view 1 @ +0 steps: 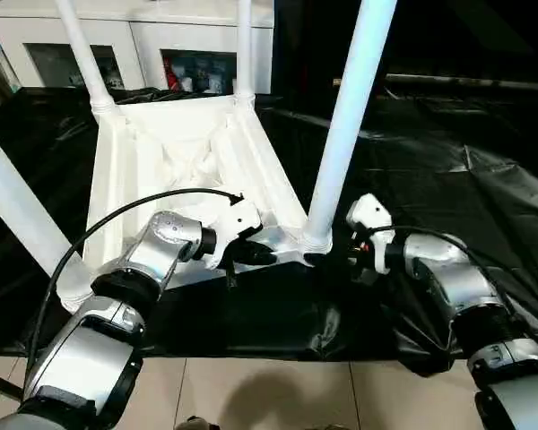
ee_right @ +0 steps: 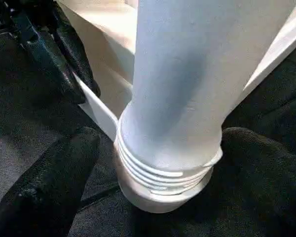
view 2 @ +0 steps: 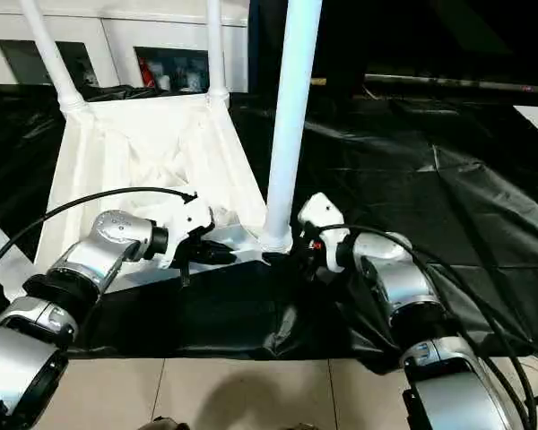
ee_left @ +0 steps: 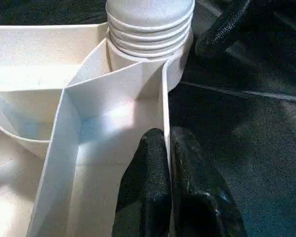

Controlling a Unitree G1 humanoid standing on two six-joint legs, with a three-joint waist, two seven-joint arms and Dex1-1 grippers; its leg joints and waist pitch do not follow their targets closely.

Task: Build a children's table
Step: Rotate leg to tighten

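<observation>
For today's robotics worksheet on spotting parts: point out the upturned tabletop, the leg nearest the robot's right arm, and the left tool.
tabletop (view 1: pixel 125 170): left eye view, on its left rim wall.
leg (view 1: pixel 350 116): left eye view, mid-shaft.
left tool (ee_left: pixel 167 163): left wrist view, between the fingertips pinching the rim.

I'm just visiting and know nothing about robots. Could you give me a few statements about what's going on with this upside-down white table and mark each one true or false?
1. The white plastic tabletop lies upside down on a black plastic sheet. True.
2. The left gripper hangs open above the table. False: it is shut on the tabletop's thin rim.
3. The right gripper is open, a black finger on each side of the near white tapered leg. True.
4. That leg lies flat on the sheet. False: it stands in its corner socket.
5. A white glass-fronted cabinet stands behind the table. True.
</observation>
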